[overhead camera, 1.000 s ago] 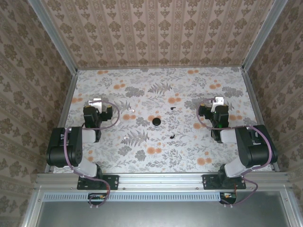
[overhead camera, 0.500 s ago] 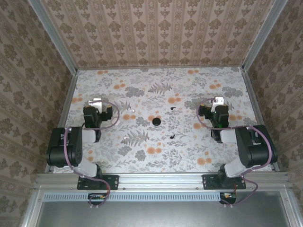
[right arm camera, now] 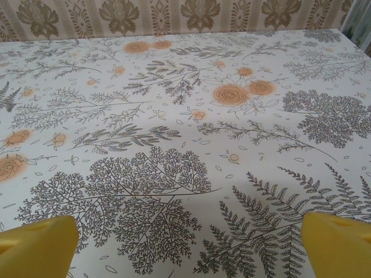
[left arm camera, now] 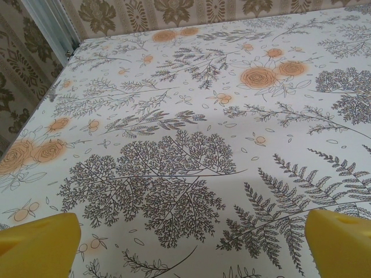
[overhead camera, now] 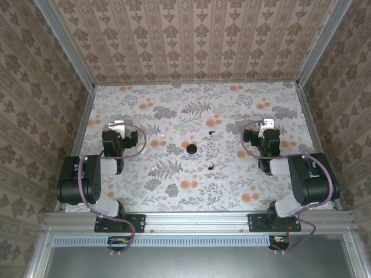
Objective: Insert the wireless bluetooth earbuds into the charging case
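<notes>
The charging case is a small round black puck lying mid-table on the flowered cloth. One tiny black earbud lies just behind and to the right of it, another earbud in front and to the right. My left gripper rests at the left side, well away from the case, open with nothing between its yellow fingertips. On the right side my right gripper stands open too, its yellow pads wide apart over bare cloth.
Patterned walls with aluminium posts close in the table on the left, back and right. A metal rail with both arm bases runs along the near edge. Flowered cloth stretches between the two arms.
</notes>
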{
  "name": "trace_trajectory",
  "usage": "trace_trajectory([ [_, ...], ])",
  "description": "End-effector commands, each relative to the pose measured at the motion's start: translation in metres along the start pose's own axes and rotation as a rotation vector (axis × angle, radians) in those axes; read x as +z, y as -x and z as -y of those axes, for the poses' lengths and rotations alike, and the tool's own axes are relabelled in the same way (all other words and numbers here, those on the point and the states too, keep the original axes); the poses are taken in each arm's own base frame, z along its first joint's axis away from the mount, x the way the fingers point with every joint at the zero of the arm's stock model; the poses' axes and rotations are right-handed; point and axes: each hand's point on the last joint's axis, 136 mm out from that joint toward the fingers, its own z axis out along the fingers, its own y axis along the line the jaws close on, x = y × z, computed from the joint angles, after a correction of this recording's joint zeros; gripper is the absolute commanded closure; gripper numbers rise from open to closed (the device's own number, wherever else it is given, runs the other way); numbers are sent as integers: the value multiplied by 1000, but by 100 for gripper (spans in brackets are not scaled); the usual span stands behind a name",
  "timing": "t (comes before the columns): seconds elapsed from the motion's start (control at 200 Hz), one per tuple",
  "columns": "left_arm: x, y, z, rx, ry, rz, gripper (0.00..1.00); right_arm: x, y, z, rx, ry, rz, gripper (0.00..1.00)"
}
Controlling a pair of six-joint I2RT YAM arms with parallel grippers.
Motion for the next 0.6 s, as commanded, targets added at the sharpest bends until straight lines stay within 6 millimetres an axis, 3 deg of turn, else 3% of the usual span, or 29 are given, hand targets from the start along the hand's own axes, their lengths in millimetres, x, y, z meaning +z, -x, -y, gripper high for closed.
trace_trajectory([
  [0.0, 0, 4, 1, -22, -17, 11, 0, 2, 7, -2, -10, 19, 16, 0],
  [0.35, -3, 11, 5, -11, -37, 14, 0, 2, 9, -4, -14, 28, 11, 0],
  [0.505, -15, 29, -4, -38, 10, -52, 0, -7, 21, -17, -27, 94, -101, 0],
  [0.53, -18, 31, -5, -53, 13, -60, 0, -13, 34, -17, -7, 95, -104, 0],
  [0.595, -27, 39, -6, -88, 15, -84, 0, -22, 42, -19, 44, 92, -189, 0],
])
